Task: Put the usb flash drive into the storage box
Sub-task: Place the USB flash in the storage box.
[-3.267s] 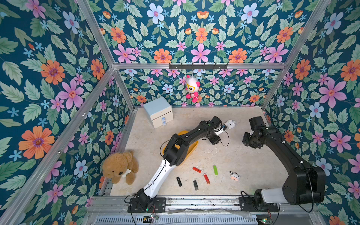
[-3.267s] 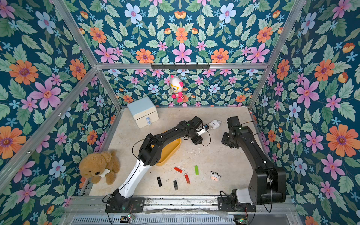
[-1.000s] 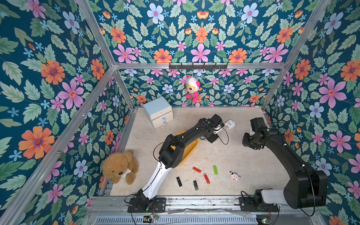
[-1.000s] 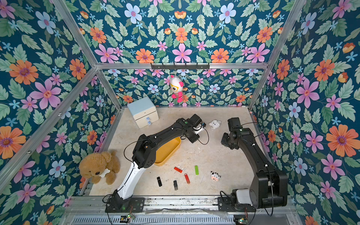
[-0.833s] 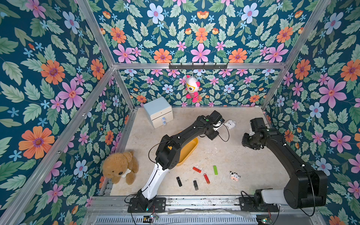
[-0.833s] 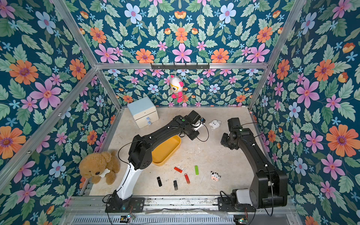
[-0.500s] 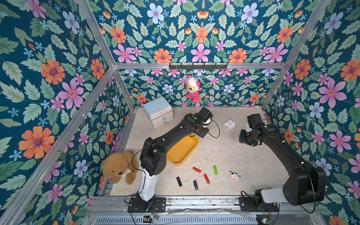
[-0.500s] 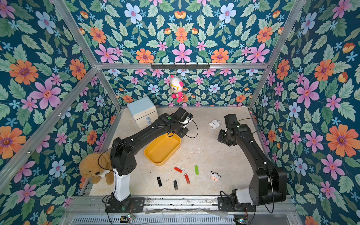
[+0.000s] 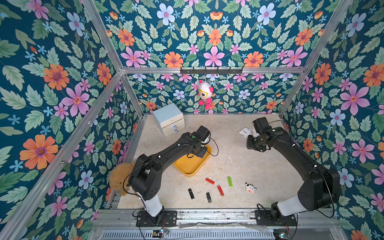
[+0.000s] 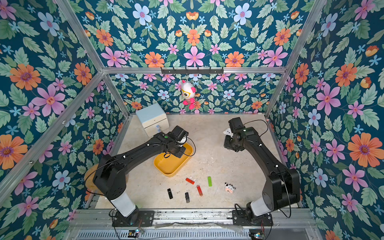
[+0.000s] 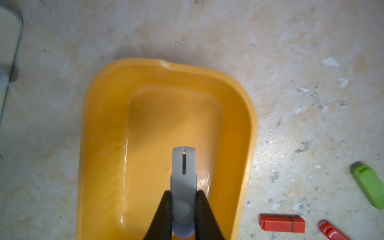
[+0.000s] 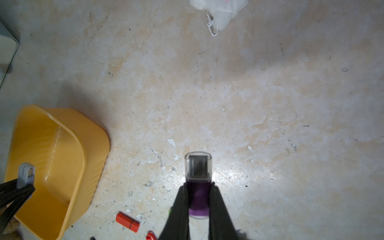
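Left gripper [image 11: 184, 192] pinches a slim grey plastic USB flash drive [image 11: 189, 178] directly above the floor of the shallow yellow plastic storage box [image 11: 250, 124]. Letting go low and level should keep it from bouncing out. Right gripper [image 12: 198, 186] clamps a purple clear-capped flash drive [image 12: 197, 193] over bare table [image 12: 249, 83], well apart from the box. Both top views hide the two grips, and the drop height is unclear.

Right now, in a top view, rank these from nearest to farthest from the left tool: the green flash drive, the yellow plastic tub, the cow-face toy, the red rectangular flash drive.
1. Shallow yellow plastic tub, under the left tool.
2. Red rectangular flash drive, beside the tub's near end.
3. Green flash drive, further right.
4. Cow-face toy, farthest right.
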Controlling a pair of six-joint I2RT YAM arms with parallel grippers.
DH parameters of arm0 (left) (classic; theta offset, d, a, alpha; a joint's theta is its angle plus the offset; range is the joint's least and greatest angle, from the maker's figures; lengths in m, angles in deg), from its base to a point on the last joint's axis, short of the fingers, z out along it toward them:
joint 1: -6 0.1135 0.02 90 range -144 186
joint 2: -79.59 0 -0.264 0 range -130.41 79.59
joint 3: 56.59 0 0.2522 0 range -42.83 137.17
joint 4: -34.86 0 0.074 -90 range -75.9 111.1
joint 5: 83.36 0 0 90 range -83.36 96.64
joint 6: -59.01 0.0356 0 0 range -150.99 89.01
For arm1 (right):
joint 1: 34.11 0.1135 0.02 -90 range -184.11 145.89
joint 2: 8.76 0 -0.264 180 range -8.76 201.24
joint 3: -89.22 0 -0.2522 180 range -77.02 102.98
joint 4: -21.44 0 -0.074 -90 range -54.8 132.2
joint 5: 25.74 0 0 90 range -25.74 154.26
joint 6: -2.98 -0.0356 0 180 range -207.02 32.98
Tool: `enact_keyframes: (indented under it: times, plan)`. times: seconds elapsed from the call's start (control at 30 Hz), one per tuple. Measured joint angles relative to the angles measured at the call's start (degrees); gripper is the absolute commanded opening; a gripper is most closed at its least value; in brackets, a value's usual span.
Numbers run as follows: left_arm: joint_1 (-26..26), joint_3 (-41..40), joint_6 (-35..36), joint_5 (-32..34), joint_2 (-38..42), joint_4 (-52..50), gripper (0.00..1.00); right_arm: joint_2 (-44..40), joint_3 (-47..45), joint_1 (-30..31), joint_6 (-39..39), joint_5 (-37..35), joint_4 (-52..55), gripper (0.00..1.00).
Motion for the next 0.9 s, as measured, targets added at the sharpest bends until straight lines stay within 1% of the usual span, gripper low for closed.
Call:
enact_keyframes:
  times: [0.13,0.3,0.7,0.73,0.83,0.9]
  plan:
    - [1.66,-3.02,-0.48,-0.20,-0.98,2.43,0.00,0.90,0.83,0.83,-0.07,-0.04,0.42,0.00]
    - [3.10,-4.20,-1.33,-0.55,-3.91,5.75,0.00,1.09,1.29,1.36,-0.20,-0.20,0.55,0.00]
    - [5.07,-0.90,-1.36,0.31,-12.76,11.19,0.00,1.44,1.81,1.86,-0.20,-0.20,1.11,0.00]
    - [5.07,-0.46,-1.36,0.55,-13.14,11.26,0.01,1.44,1.81,1.88,-0.20,-0.20,1.27,0.00]
    - [5.07,0.35,-1.33,1.03,-13.90,11.85,0.09,1.49,1.81,1.90,-0.20,-0.22,1.55,0.00]
    - [5.16,0.63,-1.31,1.25,-14.53,12.04,0.18,1.53,1.81,1.99,-0.17,-0.22,1.62,0.00]
